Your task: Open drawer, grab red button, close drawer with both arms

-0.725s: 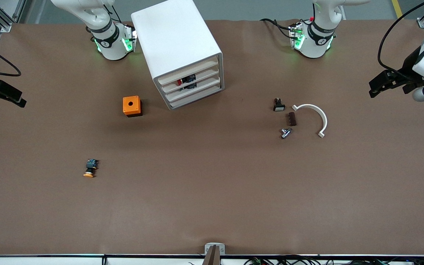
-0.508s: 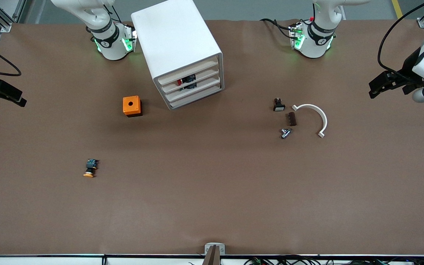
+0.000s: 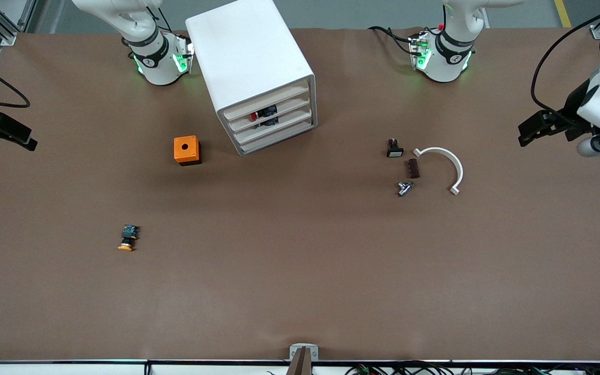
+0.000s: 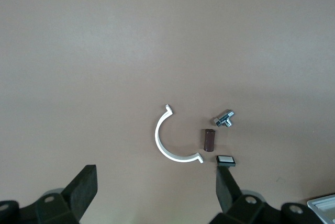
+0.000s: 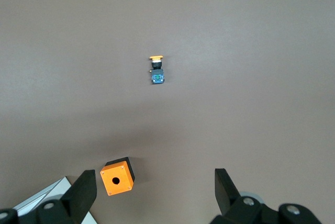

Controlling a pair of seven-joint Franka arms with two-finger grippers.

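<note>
The drawer point(image 3: 270, 110) that matters is the second slat down in the white cabinet point(image 3: 250, 67), fully pushed in, with the red-capped button point(image 3: 254, 116) showing through the gap above its front; nothing of the task is done yet.

Going from the right arm's end of the table across: the right gripper point(image 3: 16, 136) hangs above bare table at the view's edge, jaws spread wide and empty. In the right wrist view its fingertips point(image 5: 84, 192) frame the orange cube box point(image 5: 118, 176) and, farther off, the orange-capped button point(image 5: 156, 68), which is a decoy and should be left alone. Next comes the cabinet, turned at an angle so its front faces toward the left arm's end and the front camera. Then a cluster of small parts: a black switch point(image 3: 394, 149), a brown block point(image 3: 413, 168), a metal fitting point(image 3: 404, 188) and a white curved clip point(image 3: 443, 165). The left gripper point(image 3: 532, 127) hovers above the table near that end, jaws also wide and empty.

To open well, I would bring one gripper in square to the angled front, hook the slat's lower lip, and pull along the drawer's own axis, not the table's. The other arm should likely brace the light cabinet so it does not slide.
</note>
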